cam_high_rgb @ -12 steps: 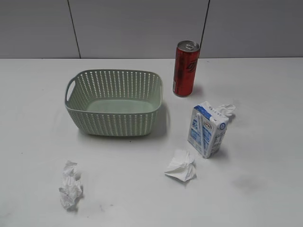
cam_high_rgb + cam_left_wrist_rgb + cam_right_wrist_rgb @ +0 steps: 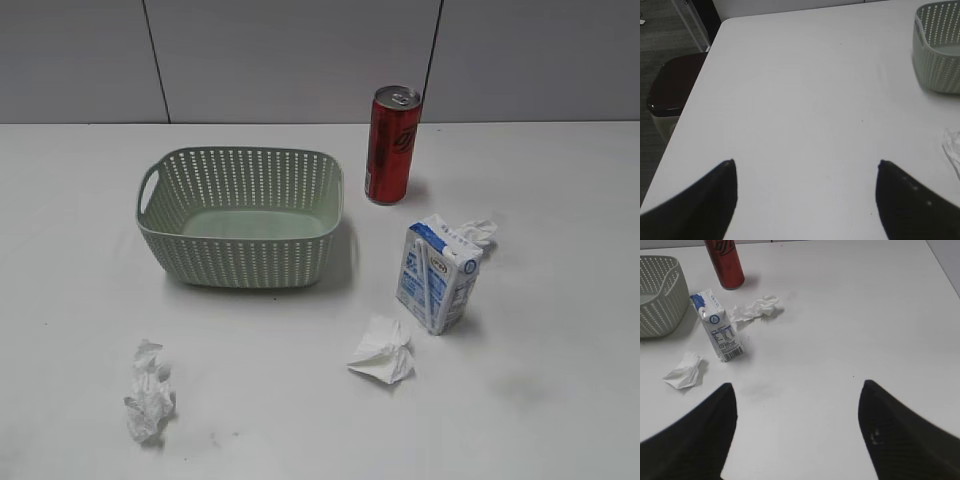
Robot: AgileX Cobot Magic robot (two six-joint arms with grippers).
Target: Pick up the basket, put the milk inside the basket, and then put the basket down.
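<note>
The pale sage-green basket (image 2: 243, 215) stands empty on the white table, left of centre; it also shows at the right edge of the left wrist view (image 2: 939, 47) and at the left edge of the right wrist view (image 2: 657, 292). The white-and-blue milk carton (image 2: 437, 273) stands upright to the basket's right, also in the right wrist view (image 2: 719, 332). My left gripper (image 2: 805, 165) is open and empty over bare table, well left of the basket. My right gripper (image 2: 797, 387) is open and empty, apart from the milk. Neither gripper shows in the exterior view.
A tall red can (image 2: 391, 145) stands behind the milk. Crumpled white tissues lie at the front left (image 2: 149, 391), in front of the milk (image 2: 382, 351) and behind it (image 2: 477, 232). The table's left edge (image 2: 687, 105) has a dark bin (image 2: 667, 90) beyond it.
</note>
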